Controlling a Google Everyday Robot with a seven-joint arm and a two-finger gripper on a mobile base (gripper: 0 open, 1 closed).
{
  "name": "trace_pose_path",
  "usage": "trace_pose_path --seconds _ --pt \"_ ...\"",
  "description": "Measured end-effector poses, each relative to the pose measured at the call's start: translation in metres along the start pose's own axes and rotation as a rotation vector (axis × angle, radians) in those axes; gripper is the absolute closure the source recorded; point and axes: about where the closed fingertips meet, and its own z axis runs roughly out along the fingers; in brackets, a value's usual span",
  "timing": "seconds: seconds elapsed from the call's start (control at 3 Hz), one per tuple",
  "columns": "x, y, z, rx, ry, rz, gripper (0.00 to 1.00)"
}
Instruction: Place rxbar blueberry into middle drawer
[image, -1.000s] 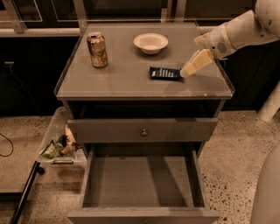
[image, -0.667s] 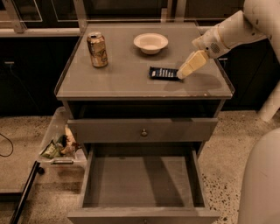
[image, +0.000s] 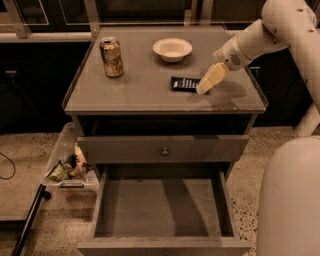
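Well, the gripper (image: 204, 86) hung low over the right side of the cabinet top (image: 135, 92), angled down and to the left at the end of the pale arm (image: 260, 37) that reached in from the right. Its cream tip sat right at the right-hand end of the rxbar blueberry (image: 183, 83). Touching or only just beside it, I could not say, and how wide the grip stood I could not tell either.

The rxbar blueberry lay flat on the top, a dark navy wrapper with pale lettering, right of centre and nearer the front edge than the back. Behind it, towards the back of the top, stood a shallow white bowl (image: 172, 49). Well apart to the left stood a tan drink can (image: 111, 57), upright.

Below the top was a dark open slot, then a closed grey drawer front (image: 125, 149) with a small round knob (image: 164, 151) at its middle. Under that the middle drawer (image: 160, 210) was pulled far out towards me — a wide, shallow tray with low side walls and a plain grey floor, part of it in shadow.

On the speckled floor (image: 25, 150) to the left of the cabinet sat a clear plastic bin (image: 64, 145) with crumpled wrappers inside. A large pale rounded part of the robot (image: 292, 200) filled the lower right corner, close to the drawer's right wall.
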Motion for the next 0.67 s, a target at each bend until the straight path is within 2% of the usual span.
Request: trace_pose_path --seconds 0.67 --pt "-0.015 0.01 0.029 -0.052 0.011 -0.047 0.0"
